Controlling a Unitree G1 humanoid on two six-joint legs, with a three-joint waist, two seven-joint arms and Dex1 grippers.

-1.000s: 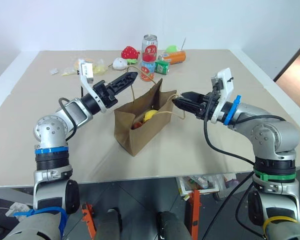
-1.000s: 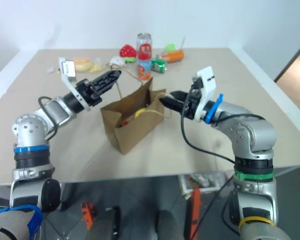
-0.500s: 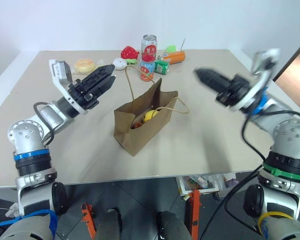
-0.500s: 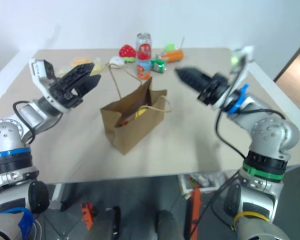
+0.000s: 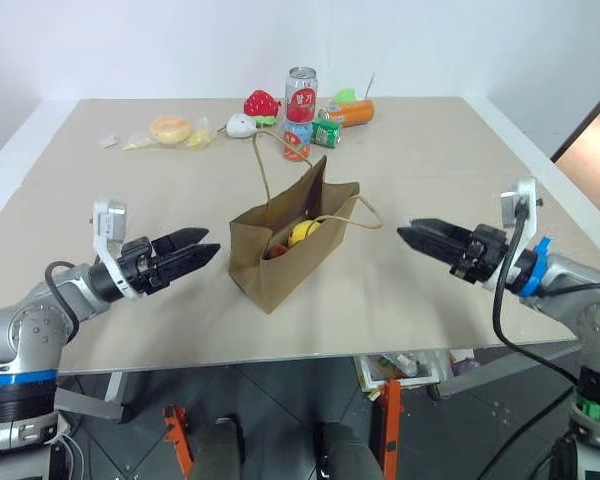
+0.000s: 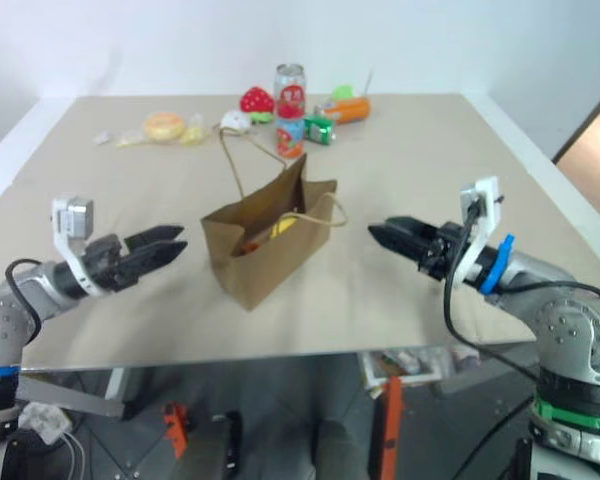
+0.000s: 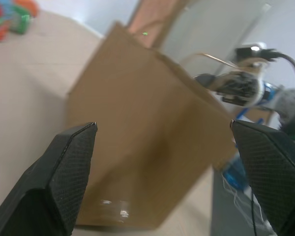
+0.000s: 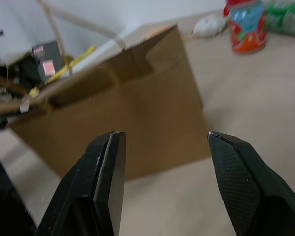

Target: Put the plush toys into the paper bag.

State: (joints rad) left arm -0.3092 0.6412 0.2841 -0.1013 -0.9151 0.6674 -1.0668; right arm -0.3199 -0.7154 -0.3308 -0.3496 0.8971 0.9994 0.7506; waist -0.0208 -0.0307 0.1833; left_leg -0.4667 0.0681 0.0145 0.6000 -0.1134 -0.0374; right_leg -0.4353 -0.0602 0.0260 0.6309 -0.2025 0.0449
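The brown paper bag [image 5: 285,262] stands open at the table's middle, one handle upright, the other drooping to the right. Inside it lies the yellow-and-white plush toy [image 5: 300,233]. Beside that toy, lower in the bag, is a brownish-red shape [image 5: 273,250], mostly hidden. My left gripper [image 5: 213,242] hovers open and empty left of the bag, pointing at it with a small gap. My right gripper [image 5: 402,233] hovers right of the bag, also pointing at it. In the right wrist view its fingers [image 8: 108,162] stand apart with nothing between them, and the bag's side [image 8: 132,123] lies ahead.
At the table's far side are a red strawberry toy [image 5: 261,104], a small white round toy [image 5: 240,125], a tall red can [image 5: 300,95], two small cans [image 5: 325,133], an orange bottle lying down [image 5: 348,114] and a wrapped pastry [image 5: 170,130]. The table's front edge is well nearer the camera than both grippers.
Both grippers have drawn back from the bag's mouth and handles, outward and down toward the near edge. The bag has stayed in place with the toys inside.
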